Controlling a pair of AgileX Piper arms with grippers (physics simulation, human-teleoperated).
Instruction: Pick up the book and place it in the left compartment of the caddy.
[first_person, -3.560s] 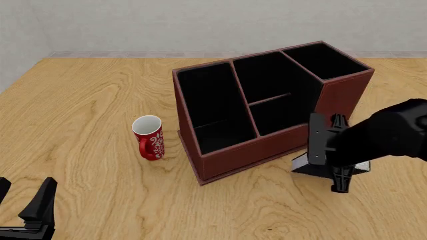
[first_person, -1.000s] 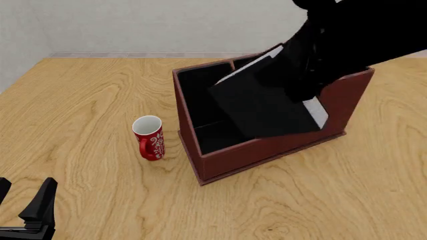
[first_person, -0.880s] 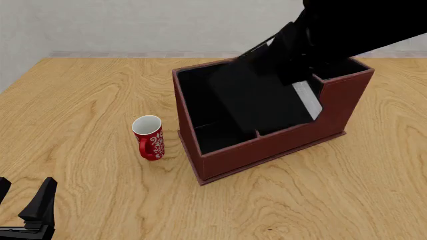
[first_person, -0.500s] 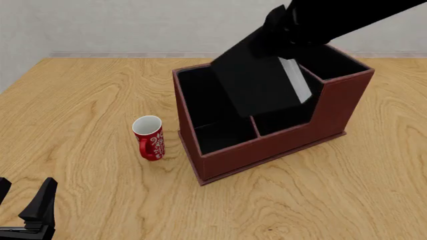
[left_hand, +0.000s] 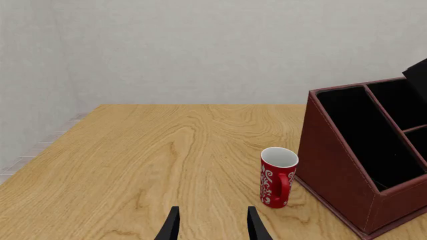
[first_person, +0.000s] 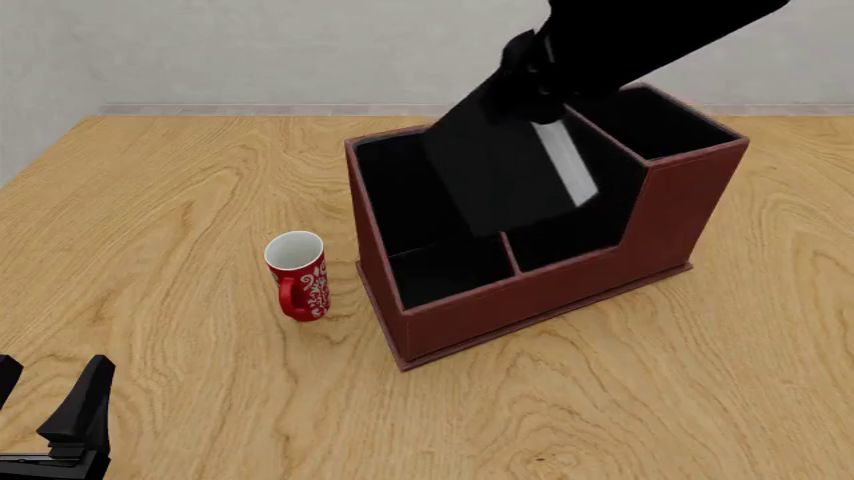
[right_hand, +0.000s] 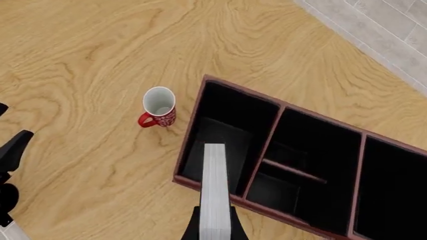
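My right gripper (first_person: 531, 72) is shut on the top of the black book (first_person: 501, 175), which hangs tilted above the caddy (first_person: 534, 295) with its white page edges (first_person: 566, 165) showing. In the front view the book covers the caddy's middle sections and the right side of the left compartment (first_person: 407, 205). From the right wrist, the book (right_hand: 215, 190) shows edge-on above the left compartment (right_hand: 223, 132), near the divider. My left gripper (first_person: 51, 425) rests open and empty at the near left of the table, fingers (left_hand: 172, 226) apart.
A red mug (first_person: 298, 275) with white swirls stands upright just left of the caddy, also visible as the mug (left_hand: 277, 177) from the left wrist and the mug (right_hand: 159, 107) from the right wrist. A grey wall runs behind the table's far edge.
The book was lifted off the table in front of the caddy's right end. It has moved left over the caddy, a little more leftward in the last half second. The left arm is unmoved.
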